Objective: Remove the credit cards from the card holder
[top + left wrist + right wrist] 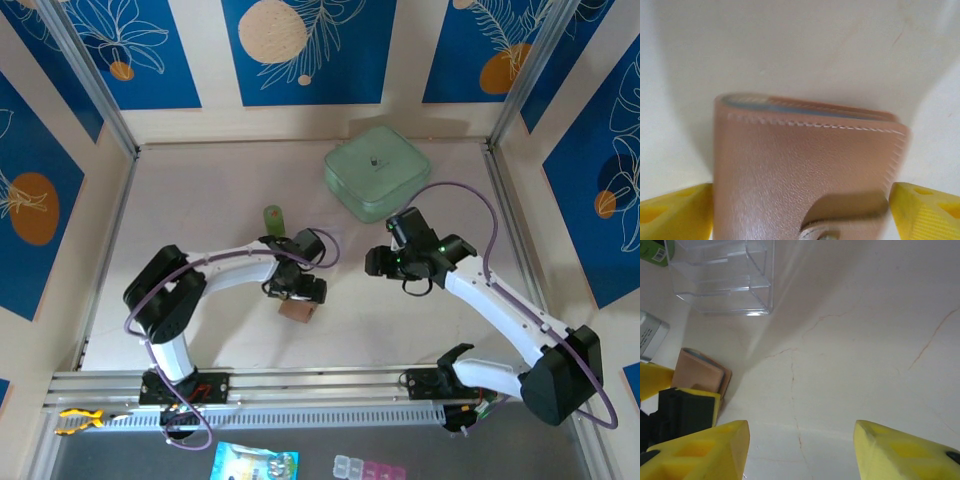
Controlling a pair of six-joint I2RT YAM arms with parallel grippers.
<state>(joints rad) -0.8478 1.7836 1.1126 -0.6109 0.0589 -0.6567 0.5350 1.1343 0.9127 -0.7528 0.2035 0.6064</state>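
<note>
Top view, place: the card holder [297, 311] sits just left of frame centre on the table [200, 200], under the tip of the left gripper [296, 298]. The right gripper [378, 263] is apart from it, to the right.
Top view, axis: the holder is too small here to tell its long axis.
Left wrist, tool: the jaws stand wide. 1 yellow finger [675, 212] meets the holder's [805, 170] left side and the other meets its right, but it is not clamped across its width.
Left wrist, heading: the stitched edge points to the top of the frame, and the snap tab [850, 212] lies at the bottom centre. That edge runs left to right, dipping slightly rightward. The bottom is cropped, so I cannot tell which axis is longer.
Left wrist, contents: a blue-grey strip [790, 106] shows along the top edge. I cannot tell whether it is the credit cards or lining.
Left wrist, risk: the snap looks fastened, so the cards would stay trapped. A grip on the outer edges alone could let the smooth leather twist or slip.
Right wrist, tool: the right gripper [801, 450] is parted with nothing between its fingers.
Right wrist, place: the holder [699, 372] is at the left edge, and a clear box [722, 277] is at the upper left.
Right wrist, risk: reaching left could knock the left arm's finger.
</note>
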